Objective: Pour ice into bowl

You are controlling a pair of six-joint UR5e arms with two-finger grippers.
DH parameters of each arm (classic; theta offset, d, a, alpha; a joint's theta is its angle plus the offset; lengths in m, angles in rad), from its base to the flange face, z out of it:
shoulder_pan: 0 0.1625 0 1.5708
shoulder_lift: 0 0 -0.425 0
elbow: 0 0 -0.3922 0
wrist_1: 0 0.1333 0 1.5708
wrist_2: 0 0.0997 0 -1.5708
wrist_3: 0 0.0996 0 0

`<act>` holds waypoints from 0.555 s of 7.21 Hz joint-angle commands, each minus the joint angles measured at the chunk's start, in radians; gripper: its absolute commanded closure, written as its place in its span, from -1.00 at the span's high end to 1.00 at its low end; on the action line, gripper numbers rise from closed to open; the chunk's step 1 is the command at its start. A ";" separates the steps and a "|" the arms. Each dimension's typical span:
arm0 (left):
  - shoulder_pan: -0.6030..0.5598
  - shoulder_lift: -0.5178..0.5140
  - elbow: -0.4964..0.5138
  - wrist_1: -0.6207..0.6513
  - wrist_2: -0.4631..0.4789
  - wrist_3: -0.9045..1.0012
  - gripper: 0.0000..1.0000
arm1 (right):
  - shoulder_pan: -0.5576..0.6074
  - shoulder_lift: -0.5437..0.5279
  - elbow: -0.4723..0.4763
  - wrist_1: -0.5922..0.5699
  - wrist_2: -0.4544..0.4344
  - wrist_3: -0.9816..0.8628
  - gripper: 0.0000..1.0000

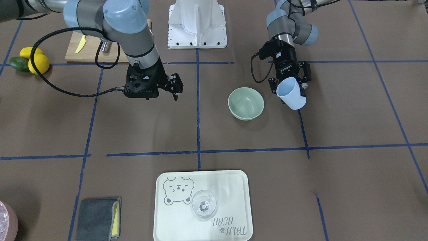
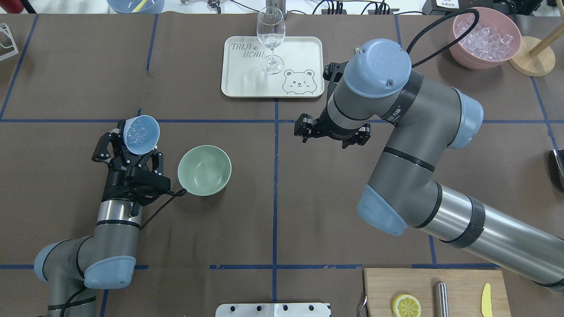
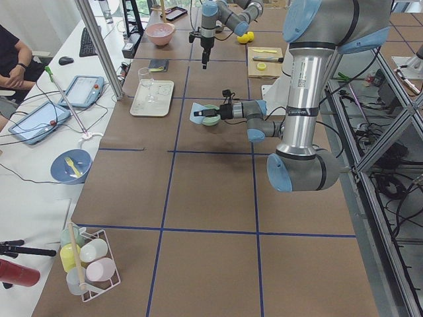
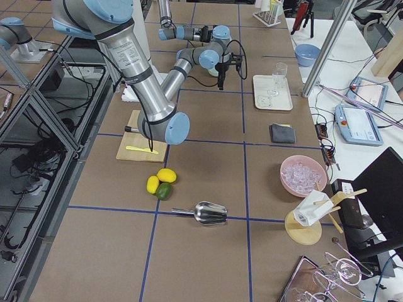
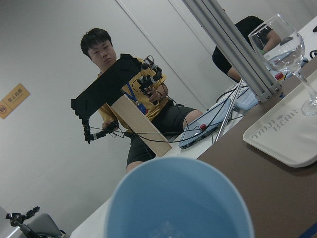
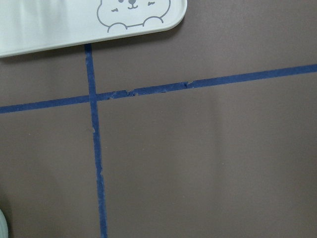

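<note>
Left gripper (image 2: 139, 146) is clamped on the blue cup (image 1: 291, 94), which it holds off the table. The ice (image 2: 137, 131) sits inside the cup, a few clear cubes that we can't count exactly. The bowl (image 2: 204, 170) stands on the table just beside the cup, toward the centre line, and looks empty. Right gripper (image 1: 174, 89) hangs spread open with nothing in it, well apart from the bowl.

Risks as we judge them:
- The cup is beside the bowl, not over it. Tipping from here would drop cubes on the table.
- A pour from high up or a fast tip could bounce cubes off the smooth wall and out.
- The bowl is loose and nothing steadies it, so a low swing of the cup could shove or tip it.
- The grip is on a smooth, tapered wall, so the cup could slip or rotate as the wrist rolls.

Counts:
- bowls 2, one green, one blue
- blue cup 1, more cups in the rack
- glass (image 2: 270, 35) 1, on tray (image 2: 240, 83) 1
- pink container (image 2: 467, 59) 1, holding more ice
- lemons (image 1: 39, 63) 2
- avocado (image 1: 19, 63) 1
- lemon slice (image 2: 406, 305) 1
- arms 2
</note>
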 commanded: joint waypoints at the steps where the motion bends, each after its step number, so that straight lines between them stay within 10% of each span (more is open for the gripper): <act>1: 0.006 -0.010 0.006 0.000 0.007 0.274 -1.00 | 0.000 0.003 0.001 0.000 0.000 0.001 1.00; 4: 0.006 -0.062 0.053 0.000 0.013 0.515 -1.00 | 0.001 0.003 0.010 0.000 0.000 0.002 1.00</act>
